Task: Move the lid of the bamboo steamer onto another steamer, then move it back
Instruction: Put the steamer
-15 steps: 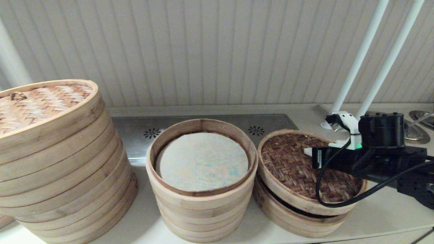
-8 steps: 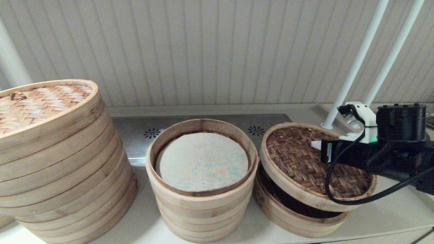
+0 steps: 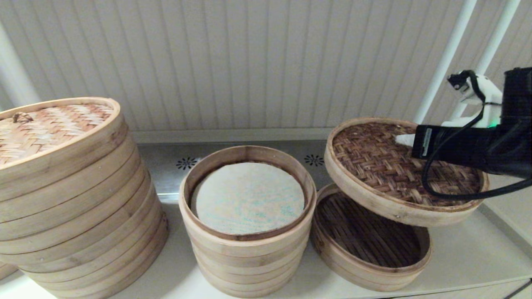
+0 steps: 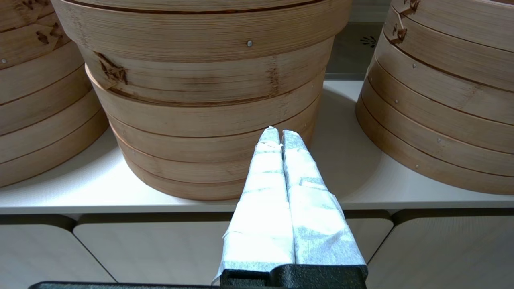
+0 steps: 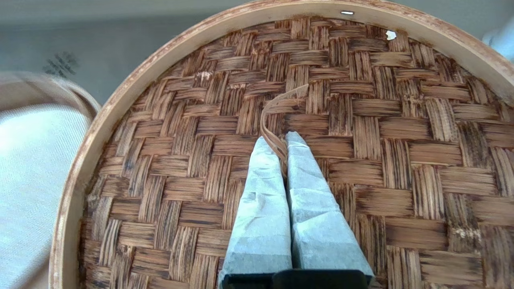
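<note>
Low steamer [image 3: 370, 245] on desk [image 3: 465, 261] at right, uncovered, dark slat floor bare inside. Middle stack [image 3: 247, 232] holds a whitish liner [image 3: 248, 198]. Big stack [image 3: 70, 199] at left, capped by tan lid [image 3: 41, 126]. Right end effector [image 5: 281, 144] clenched on the lid's thin loop [image 5: 277, 120]; lid [image 3: 399, 170] hangs tilted above the low steamer, clear of it. Half a second ago it sat lower, nearly touching the rim. Left end effector [image 4: 280, 134] clenched on nothing, parked before the desk.
</note>
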{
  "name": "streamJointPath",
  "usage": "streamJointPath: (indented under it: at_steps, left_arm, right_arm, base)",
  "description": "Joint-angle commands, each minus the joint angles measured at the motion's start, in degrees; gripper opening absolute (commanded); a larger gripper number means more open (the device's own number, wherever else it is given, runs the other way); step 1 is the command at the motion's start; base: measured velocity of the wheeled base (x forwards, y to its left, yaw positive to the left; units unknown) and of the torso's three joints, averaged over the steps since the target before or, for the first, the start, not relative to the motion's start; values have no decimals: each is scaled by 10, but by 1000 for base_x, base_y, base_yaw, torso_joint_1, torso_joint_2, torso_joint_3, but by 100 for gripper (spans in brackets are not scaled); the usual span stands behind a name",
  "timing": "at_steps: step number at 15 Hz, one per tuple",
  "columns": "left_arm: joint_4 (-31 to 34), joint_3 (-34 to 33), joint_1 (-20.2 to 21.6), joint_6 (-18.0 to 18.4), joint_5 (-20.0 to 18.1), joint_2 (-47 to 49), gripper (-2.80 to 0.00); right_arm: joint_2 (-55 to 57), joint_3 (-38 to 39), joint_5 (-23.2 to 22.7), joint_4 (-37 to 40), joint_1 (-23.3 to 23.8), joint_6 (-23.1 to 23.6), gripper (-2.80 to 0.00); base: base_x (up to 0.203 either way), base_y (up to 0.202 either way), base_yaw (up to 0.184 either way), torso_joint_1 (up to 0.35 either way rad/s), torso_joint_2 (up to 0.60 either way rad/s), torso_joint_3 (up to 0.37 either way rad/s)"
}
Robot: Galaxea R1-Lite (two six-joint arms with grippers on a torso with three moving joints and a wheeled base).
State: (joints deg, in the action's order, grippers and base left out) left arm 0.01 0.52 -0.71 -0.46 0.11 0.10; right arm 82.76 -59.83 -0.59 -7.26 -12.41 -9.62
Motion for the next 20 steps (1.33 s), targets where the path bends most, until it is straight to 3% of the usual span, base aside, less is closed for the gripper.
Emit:
streamJointPath:
  at_steps: [1,3,8,12,20]
  left_arm:
    - [0,0,0,-1,0,0,-280]
    - [0,0,0,0,1,0,-280]
    - [0,0,0,0,1,0,-280]
    - [0,0,0,0,1,0,-280]
    - [0,0,0,0,1,0,-280]
  right_arm:
    - [-10,-62,-1,40,-17,-3,-280]
    - [-11,-106,-1,86,-48,-9,-280]
    - [14,-173,1,97,-146,-11,-280]
    - [70,-243,36,131,-223,-12,-280]
    - [181,-311,60,131,-305,-5,-280]
  base:
    - [0,0,0,0,0,0]
    - [0,0,0,0,0,0]
    - [0,0,0,0,0,0]
    - [0,0,0,0,0,0]
    - [0,0,0,0,0,0]
